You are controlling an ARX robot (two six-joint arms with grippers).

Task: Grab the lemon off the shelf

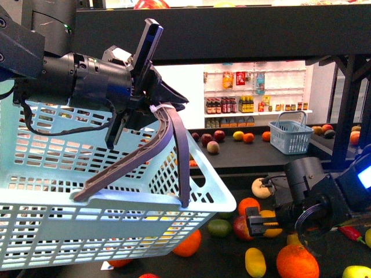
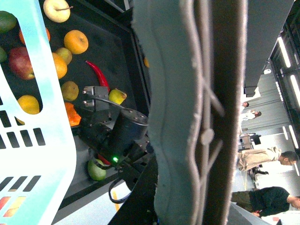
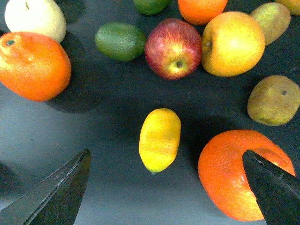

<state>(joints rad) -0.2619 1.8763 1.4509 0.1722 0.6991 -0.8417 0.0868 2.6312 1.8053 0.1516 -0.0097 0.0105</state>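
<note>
- Your left arm is raised at upper left. The left end effector is clamped on the handle of the blue basket, which hangs tilted.
- Your right arm reaches in low over the shelf. The right end effector points down at it, spread wide and holding nothing.
- The lemon lies on the shelf between the two fingers, with an orange just beside it.
</note>
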